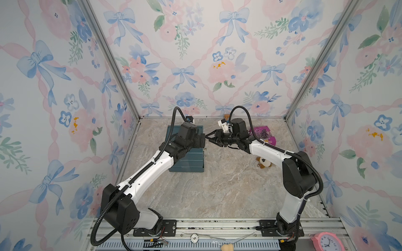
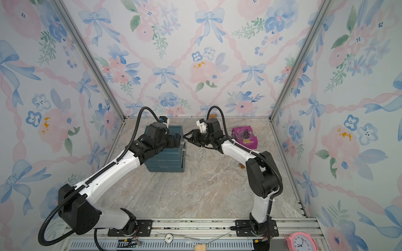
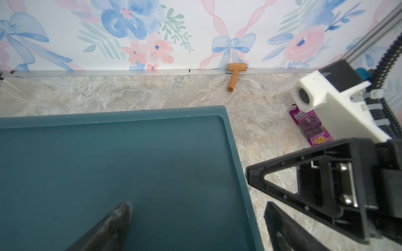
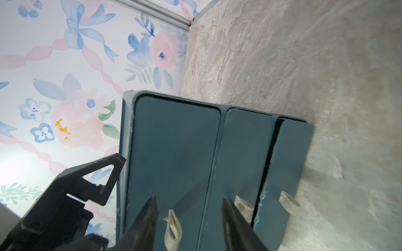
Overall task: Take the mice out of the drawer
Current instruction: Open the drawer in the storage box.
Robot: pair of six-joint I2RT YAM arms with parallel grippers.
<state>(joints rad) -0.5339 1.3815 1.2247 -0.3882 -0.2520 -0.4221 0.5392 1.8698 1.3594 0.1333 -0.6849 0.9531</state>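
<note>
A teal three-drawer cabinet [image 1: 189, 165] stands at the back left of the table. The mice are hidden; no drawer shows its inside. My right gripper [image 4: 189, 202] faces the drawer fronts, closing. Its fingers stand either side of the pale loop tab [image 4: 173, 226] of the top drawer [image 4: 174, 152], and one fingertip [image 4: 153, 202] is nearly against the tab. The bottom drawer [image 4: 289, 163] is slightly ajar with a dark gap along its edge. My left gripper [image 2: 178, 139] hovers open over the cabinet's top [image 3: 130, 163] near its right edge, holding nothing.
A purple packet [image 2: 244, 135] lies at the back right. A brown-and-white plush keychain [image 1: 264, 163] lies partly under my right arm. A wooden roller [image 3: 235, 73] rests against the back wall. A pink clock [image 1: 327, 241] sits on the front rail.
</note>
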